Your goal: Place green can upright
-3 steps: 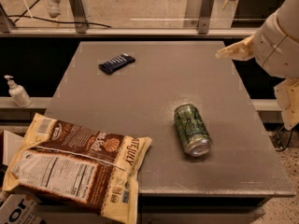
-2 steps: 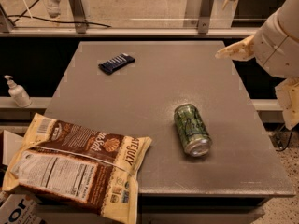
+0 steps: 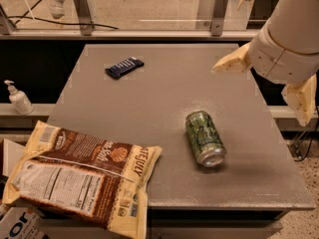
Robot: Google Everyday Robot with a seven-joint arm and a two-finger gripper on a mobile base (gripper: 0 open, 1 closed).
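Note:
The green can (image 3: 204,137) lies on its side on the grey table (image 3: 164,88), right of centre, with its silver end toward the front edge. It has pale swirly markings. My gripper (image 3: 259,96) hangs over the table's right edge, above and to the right of the can and apart from it. Its two cream fingers (image 3: 232,63) are spread wide and hold nothing.
A large brown and cream snack bag (image 3: 79,176) overhangs the table's front left corner. A dark blue bar wrapper (image 3: 124,67) lies at the back left. A white pump bottle (image 3: 19,98) stands on a ledge to the left. A railing with glass runs behind the table.
My gripper has shifted a little to the left and down, over the table's right side. The can, bag and wrapper have not moved.

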